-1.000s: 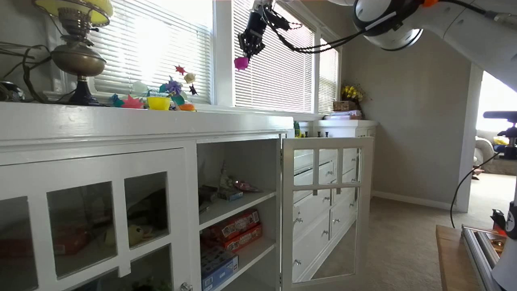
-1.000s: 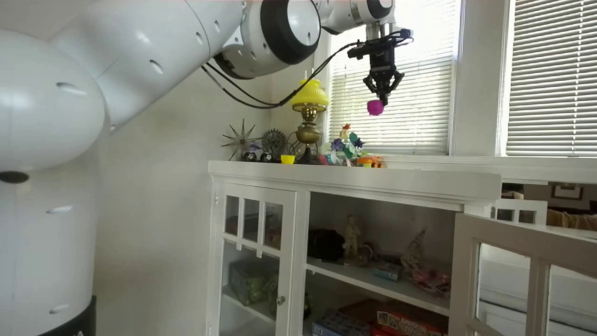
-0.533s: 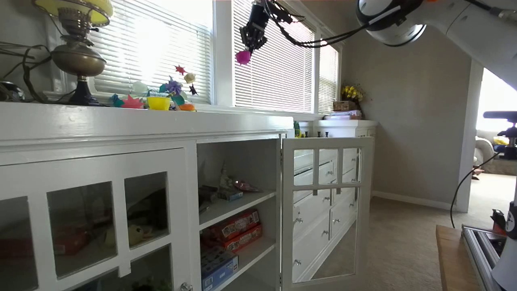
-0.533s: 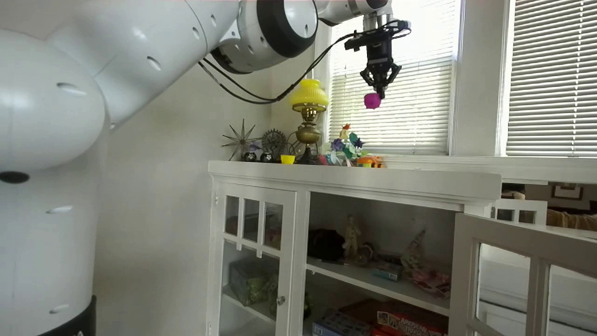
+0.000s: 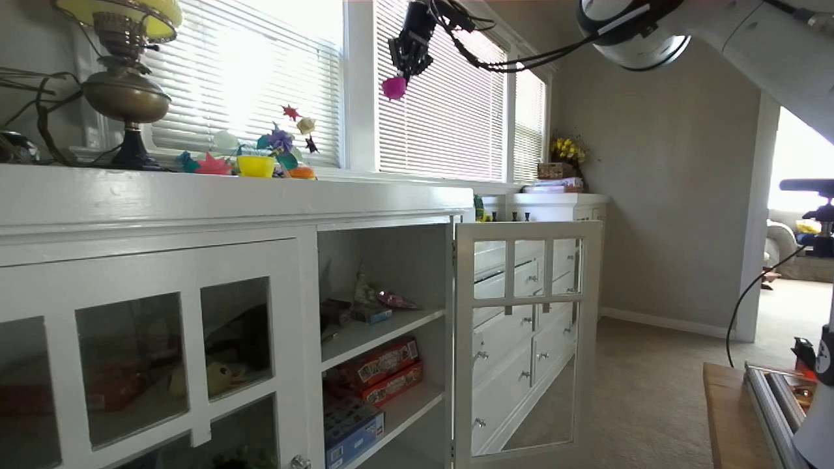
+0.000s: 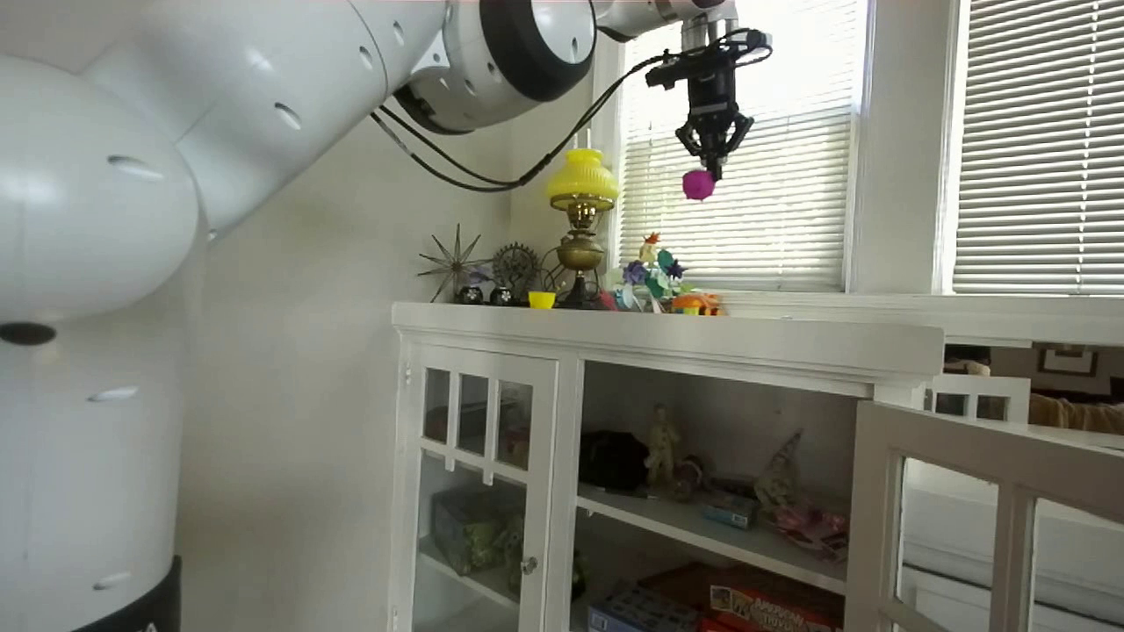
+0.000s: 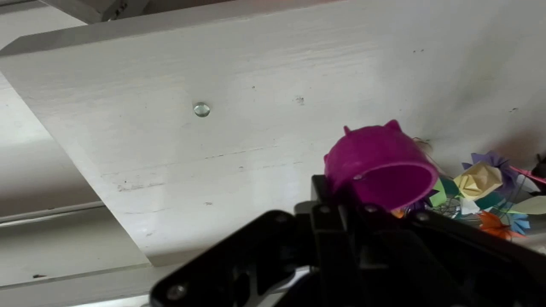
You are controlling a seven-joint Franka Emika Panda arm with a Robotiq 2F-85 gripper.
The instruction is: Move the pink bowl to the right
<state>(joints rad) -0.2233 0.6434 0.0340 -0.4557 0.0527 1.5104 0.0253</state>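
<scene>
The tool is clamped on the wall of the pink bowl, which is held in the air, well clear of the worktop. The bowl is gripped off-centre: from the tool it is offset toward the paper flowers, away from the worktop's end edge by the open cabinet door. No long axis is offered by its round body; its mouth is seen tilted in the wrist view. For a move right, that end edge is judged the heading, so the bowl would be trailed behind the tool; its offset should be allowed for at lowering. Between bowl and edge, a small clear disc is seen. Below the worktop's front edge, "AMERICAN" can be read on a red box; the print on a blue box cannot be made out.
</scene>
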